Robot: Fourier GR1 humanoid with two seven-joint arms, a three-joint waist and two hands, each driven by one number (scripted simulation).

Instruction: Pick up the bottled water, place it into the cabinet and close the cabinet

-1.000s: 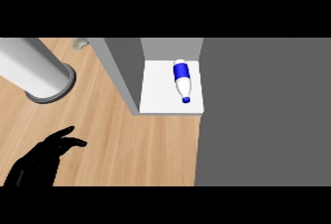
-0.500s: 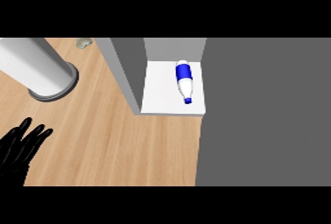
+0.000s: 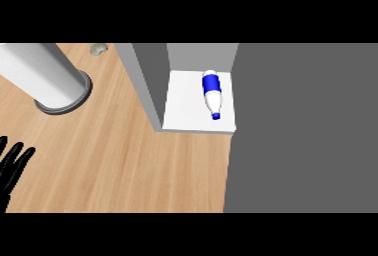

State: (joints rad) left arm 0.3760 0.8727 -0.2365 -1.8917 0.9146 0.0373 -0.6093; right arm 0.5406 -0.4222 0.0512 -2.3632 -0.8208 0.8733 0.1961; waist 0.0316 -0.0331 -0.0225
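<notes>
Bottle point(image 3: 212, 94) lies on its side on the white cabinet point(image 3: 184, 117) floor, cap toward the front edge, so pick + place look done. What's left, judging by the open front, is closing the cabinet; the big grey panel at right point(image 3: 303, 130) is prob. its door, though I can't be sure. Left hand point(image 3: 10, 165) is drawing away out of view at the left edge over the wood surface point(image 3: 125, 165), fingers straight, holding nothing; right hand not in view.

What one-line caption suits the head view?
Bottled water lies on the white cabinet shelf; open left hand is moving away out of view at the left edge.
</notes>
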